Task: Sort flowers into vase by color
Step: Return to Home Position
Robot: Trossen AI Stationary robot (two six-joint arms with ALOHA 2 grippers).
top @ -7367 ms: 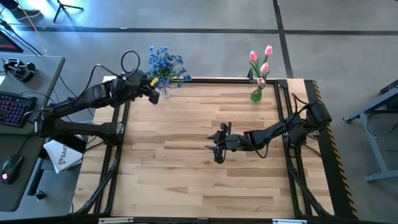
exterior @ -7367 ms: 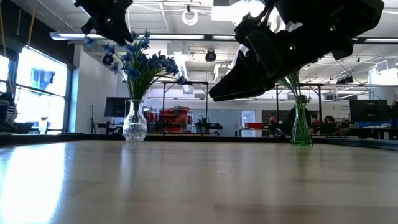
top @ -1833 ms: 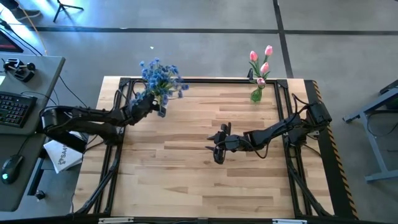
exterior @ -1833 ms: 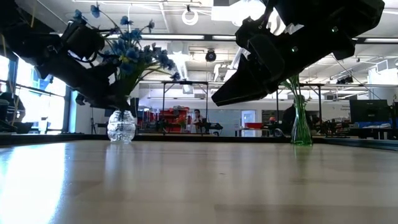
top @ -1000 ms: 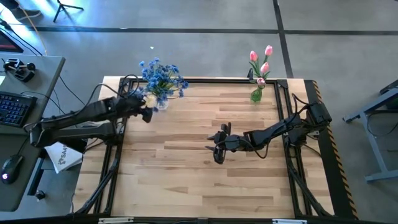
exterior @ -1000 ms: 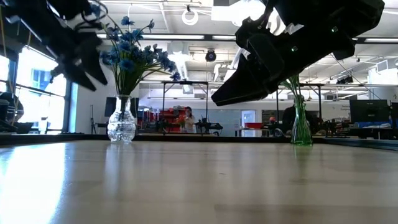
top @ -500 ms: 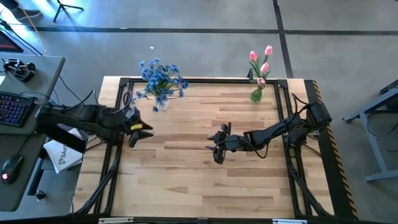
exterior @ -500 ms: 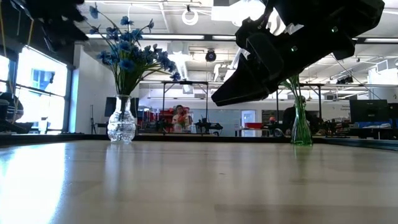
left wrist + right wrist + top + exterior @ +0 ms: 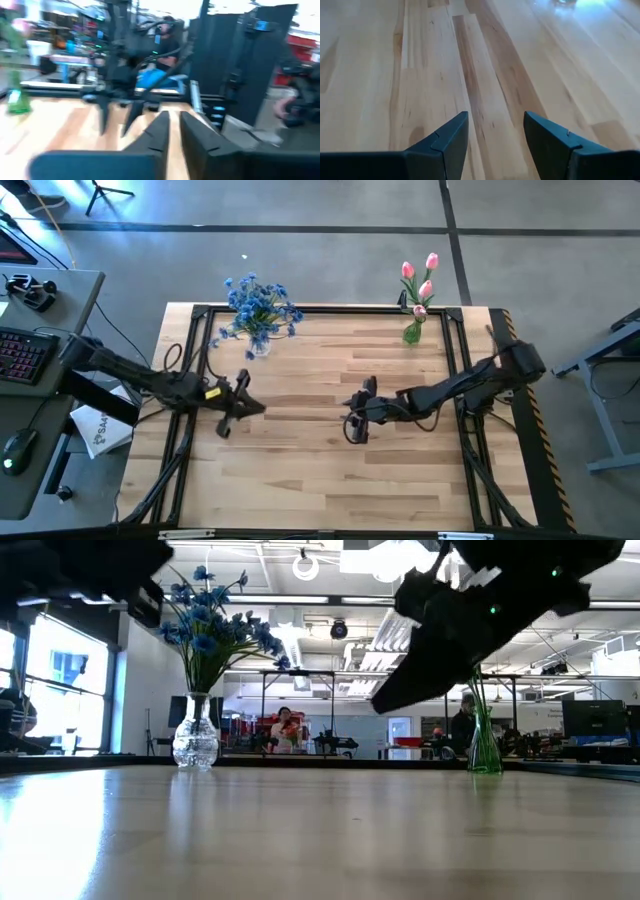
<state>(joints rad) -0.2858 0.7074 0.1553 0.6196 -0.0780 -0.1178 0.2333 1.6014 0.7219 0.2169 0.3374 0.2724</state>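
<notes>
High view: the blue flowers (image 9: 258, 310) sit in the clear vase (image 9: 257, 348) at the far left of the table (image 9: 320, 480). The pink tulips (image 9: 420, 275) are in the green vase (image 9: 412, 332) at the far right, so the two bunches are well apart. The left gripper (image 9: 250, 406) hangs over the left-middle of the table and the right gripper (image 9: 352, 418) over the middle. They're nose to nose and both well away from the vases.

Low view: both bunches stand upright, with stems running straight up out of the vase necks. The blue heads fan out on top. The tulip stems are partly behind the dark right arm, and I can't make out their heads here. Both grippers are up off the wood.

Left wrist view: pretty blurry, but its fingers (image 9: 160, 135) sit close together with just a thin slit and nothing between them.

Right wrist view: its fingers (image 9: 445, 145) are spread well apart and empty, with only bare wood showing in the gap.
</notes>
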